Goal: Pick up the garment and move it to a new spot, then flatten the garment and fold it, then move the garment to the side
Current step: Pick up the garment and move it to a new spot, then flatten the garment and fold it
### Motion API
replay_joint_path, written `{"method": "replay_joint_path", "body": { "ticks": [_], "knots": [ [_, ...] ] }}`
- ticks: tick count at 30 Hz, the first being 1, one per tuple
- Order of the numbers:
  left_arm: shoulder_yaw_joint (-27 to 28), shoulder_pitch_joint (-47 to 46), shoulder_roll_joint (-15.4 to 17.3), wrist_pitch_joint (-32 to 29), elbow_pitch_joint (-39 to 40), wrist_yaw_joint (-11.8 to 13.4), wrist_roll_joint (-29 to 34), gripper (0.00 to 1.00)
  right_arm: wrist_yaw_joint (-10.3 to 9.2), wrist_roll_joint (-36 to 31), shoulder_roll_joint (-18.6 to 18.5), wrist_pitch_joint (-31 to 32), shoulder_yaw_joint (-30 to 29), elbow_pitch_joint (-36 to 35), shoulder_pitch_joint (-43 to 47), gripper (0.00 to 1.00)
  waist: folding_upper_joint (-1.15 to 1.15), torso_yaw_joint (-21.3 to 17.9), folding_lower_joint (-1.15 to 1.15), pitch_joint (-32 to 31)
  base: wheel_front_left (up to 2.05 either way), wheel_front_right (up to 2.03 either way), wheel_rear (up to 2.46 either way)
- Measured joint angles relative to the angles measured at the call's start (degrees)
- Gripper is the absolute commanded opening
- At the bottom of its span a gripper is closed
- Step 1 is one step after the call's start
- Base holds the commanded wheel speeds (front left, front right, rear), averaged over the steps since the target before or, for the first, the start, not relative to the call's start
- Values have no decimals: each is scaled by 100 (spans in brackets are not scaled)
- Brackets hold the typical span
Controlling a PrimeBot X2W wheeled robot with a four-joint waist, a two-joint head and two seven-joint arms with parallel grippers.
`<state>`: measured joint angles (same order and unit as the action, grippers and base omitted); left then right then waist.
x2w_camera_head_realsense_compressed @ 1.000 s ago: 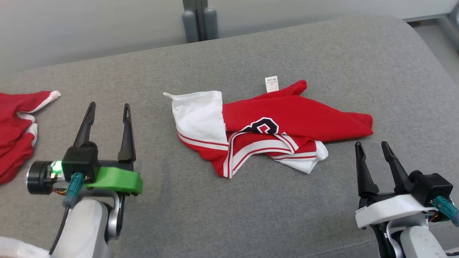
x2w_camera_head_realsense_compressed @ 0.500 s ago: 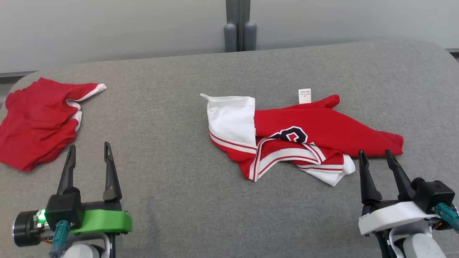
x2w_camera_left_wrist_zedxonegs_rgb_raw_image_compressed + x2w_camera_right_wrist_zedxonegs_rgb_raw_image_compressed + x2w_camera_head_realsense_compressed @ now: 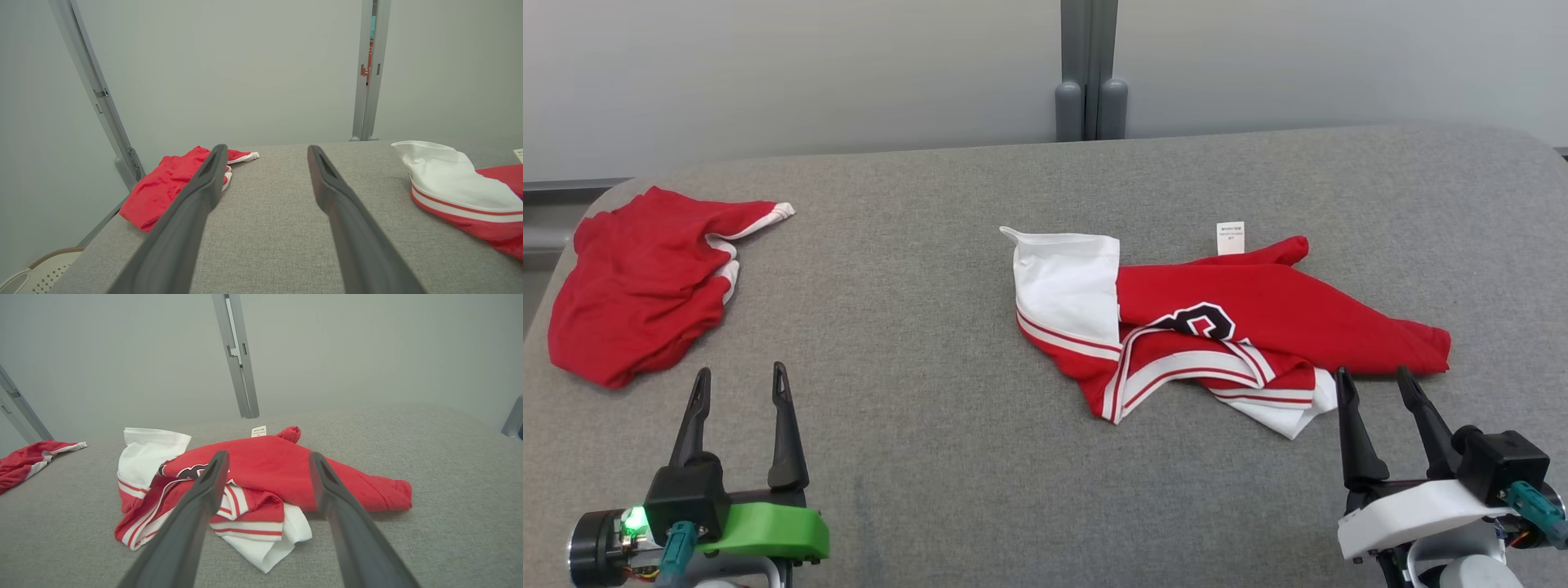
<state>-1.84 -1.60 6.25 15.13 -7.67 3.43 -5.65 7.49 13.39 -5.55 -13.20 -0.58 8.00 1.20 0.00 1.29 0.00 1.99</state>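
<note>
Right gripper (image 3: 1372, 371) spread wide, nothing between its two long, dark, tapered fingers. Tips just beside the near white hem of the jersey (image 3: 1258, 318), contact impossible to judge. White mount and wrist cropped by the lower edge. Left gripper (image 3: 741, 369) likewise released and empty, above bare cushion, arm below the green mount cut off.

Jersey crumpled right of centre on the grey woven cushion (image 3: 931, 269). Soft red knit, white sleeve panel folded back at its left, striped red-and-white trim bunched in front, one red end drawn to a blunt point. Black-and-white emblem (image 3: 1199, 320) half buried in a fold, unreadable. Small white care label (image 3: 1230, 238) at the far edge, print too small to read.

Second red garment (image 3: 637, 278) with white trim heaped at the far left corner, well apart. Smooth pale wall behind, split by a grey metal post (image 3: 1086, 73). Perforated pale basket (image 3: 32, 269) in the left wrist view, mostly cut off.
</note>
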Motion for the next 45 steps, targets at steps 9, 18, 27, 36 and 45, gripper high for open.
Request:
{"method": "replay_joint_path", "body": {
  "ticks": [9, 18, 27, 36, 45],
  "knots": [
    [176, 1, -65, 1, -101, -118, 78, 100, 0, -52, 34, 96, -10, -58, 87, 100, 0, -24, 0, -70, 0, 0, 0],
    [240, 1, -112, 0, -129, -190, 191, 100, 0, -54, 62, 110, -14, -100, 97, 100, 0, -18, 0, -68, 0, 0, 0],
    [297, 1, -149, 0, -191, -242, 230, 100, 0, -78, 82, 129, -14, -119, 97, 100, 0, -26, 0, -64, 0, 0, 0],
    [265, -27, -182, 0, -334, -296, 257, 100, 0, -96, 97, 154, -8, -122, 97, 100, 0, -78, 0, -61, 0, 0, 0],
    [-806, -948, -303, 1, -1015, -684, 408, 100, 0, -70, 52, 158, 115, -129, -31, 100, 0, -243, 0, 85, 0, 0, 0]
  ]
}}
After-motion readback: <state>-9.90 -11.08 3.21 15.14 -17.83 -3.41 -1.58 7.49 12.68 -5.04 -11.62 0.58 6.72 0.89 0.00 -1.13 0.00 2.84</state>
